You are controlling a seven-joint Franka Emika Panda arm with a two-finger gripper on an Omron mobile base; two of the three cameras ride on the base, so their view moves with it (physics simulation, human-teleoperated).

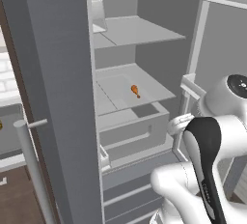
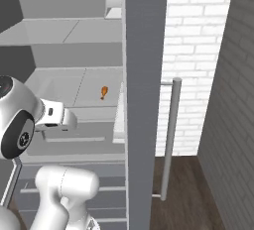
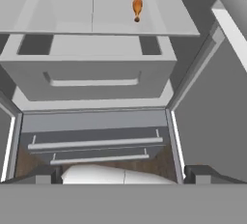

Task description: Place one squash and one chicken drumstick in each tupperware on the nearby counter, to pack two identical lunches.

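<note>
One chicken drumstick [image 3: 137,8] beyond claw [image 3: 123,174]

We face an open fridge. The middle shelf [image 1: 144,80], centre of the left base view, is bare around one drumstick [image 1: 135,91], with open room on every side of it and clear height up to the shelf above [image 1: 140,30]. Below, the drawer [image 3: 91,76] juts forward at the centre of the hand view, blocking a low approach. The door [image 1: 58,97] walls off the left of the left base view; the other door [image 2: 140,100] walls off the centre of the right base view, its handle [image 2: 171,135] just beyond.
</note>
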